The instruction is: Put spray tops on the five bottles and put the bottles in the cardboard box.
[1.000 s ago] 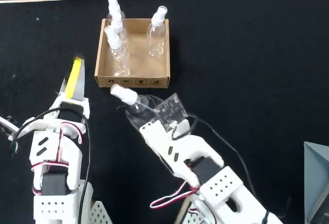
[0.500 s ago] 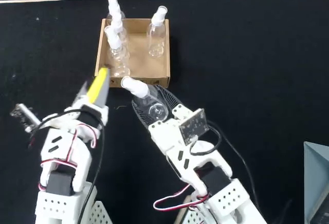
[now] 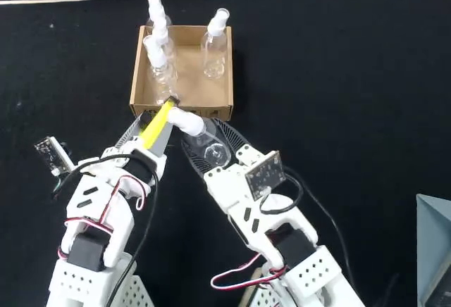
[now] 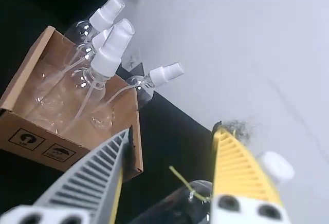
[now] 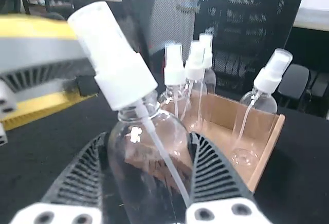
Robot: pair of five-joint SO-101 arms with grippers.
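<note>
Box [image 3: 182,112] brown; each bottle [image 3: 211,149] clear, top [image 3: 184,122] white; table [image 3: 338,74] black.

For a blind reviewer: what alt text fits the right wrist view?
The right gripper clamps a clear bottle wearing a white spray top, the left gripper close beside it. Behind, four topped bottles stand in the cardboard box.

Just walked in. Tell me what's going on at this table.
The right hand is clamped on a clear plastic bottle, tilted just in front of the brown cardboard box, with a white spray top sitting in its neck. The left hand is open, its yellow finger right beside that top. Upright at the box stand four other topped bottles, at least three of them inside, so this looks like the last one.
</note>
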